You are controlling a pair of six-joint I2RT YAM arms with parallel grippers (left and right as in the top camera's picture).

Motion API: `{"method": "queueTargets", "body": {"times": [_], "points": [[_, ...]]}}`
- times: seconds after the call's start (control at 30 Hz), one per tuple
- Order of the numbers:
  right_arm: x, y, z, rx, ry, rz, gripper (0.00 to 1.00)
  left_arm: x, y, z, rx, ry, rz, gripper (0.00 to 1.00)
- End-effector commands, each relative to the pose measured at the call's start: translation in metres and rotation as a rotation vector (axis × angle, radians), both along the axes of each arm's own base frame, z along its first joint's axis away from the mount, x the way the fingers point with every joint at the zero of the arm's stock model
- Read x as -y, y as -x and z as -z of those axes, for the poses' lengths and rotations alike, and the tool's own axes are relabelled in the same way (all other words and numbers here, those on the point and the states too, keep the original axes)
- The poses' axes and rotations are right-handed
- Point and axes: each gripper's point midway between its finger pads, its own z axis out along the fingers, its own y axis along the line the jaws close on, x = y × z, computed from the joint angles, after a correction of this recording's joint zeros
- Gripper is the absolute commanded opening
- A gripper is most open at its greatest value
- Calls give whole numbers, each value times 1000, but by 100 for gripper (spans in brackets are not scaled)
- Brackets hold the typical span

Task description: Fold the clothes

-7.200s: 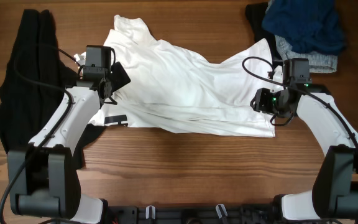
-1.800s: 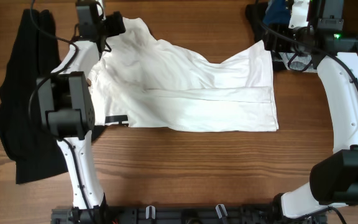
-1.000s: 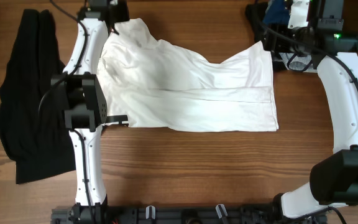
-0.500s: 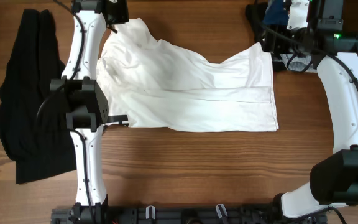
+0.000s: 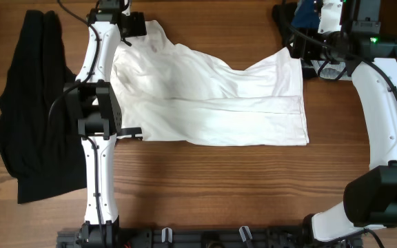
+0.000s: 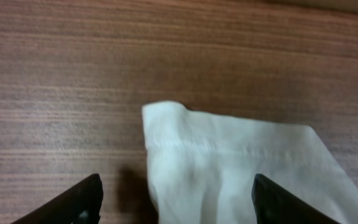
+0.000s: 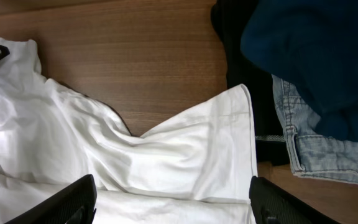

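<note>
One white shirt (image 5: 212, 103) is spread on the table (image 5: 219, 186); one black garment (image 5: 29, 103) is laid to its left. Two grippers are counted: left gripper (image 6: 179, 204) and right gripper (image 7: 173, 204), both held wide apart, nothing gripped.

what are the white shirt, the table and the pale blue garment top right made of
White shirt: soft matte knit, probably cotton jersey; drapes in loose wrinkles, stitched hem.
Table: wood or wood-look laminate; brown streaky grain, low sheen.
Pale blue garment: likely denim; stiff, thick stitched edge.
</note>
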Motion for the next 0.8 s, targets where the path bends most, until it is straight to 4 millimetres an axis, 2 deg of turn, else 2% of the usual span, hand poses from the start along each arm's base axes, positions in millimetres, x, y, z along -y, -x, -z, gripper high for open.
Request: {"method": "queueTargets", "body": {"times": [0.0,0.17,0.23,0.27,0.4,0.43,0.5,0.6,0.7,0.77], "points": [[-3,-2,3,-4,-8,-22,79,-2,-8,-2,34,-16,0,72],[-3,-2,3,-3,-8,-22,79,2,-2,28,-19,-33,30,65],[-3,-2,3,-5,-8,-22,79,5,0,33,-31,-39,44,61],[-3,-2,3,-5,-8,-22,79,6,0,34,-31,-41,49,57],[-3,-2,3,-8,-9,-22,79,16,-1,32,-19,-55,69,15],[-3,-2,3,-8,-9,-22,79,16,-1,32,-19,-67,65,8],[-3,-2,3,-7,-9,-22,79,13,-3,29,-9,-101,47,4],[-3,-2,3,-3,-8,-22,79,5,-6,2,28,-126,18,4],[-3,-10,2,17,-18,-8,76,-4,-5,-67,103,-119,-4,4],[-3,-16,8,16,-23,-2,74,-5,1,-96,124,-118,-6,4]]}}
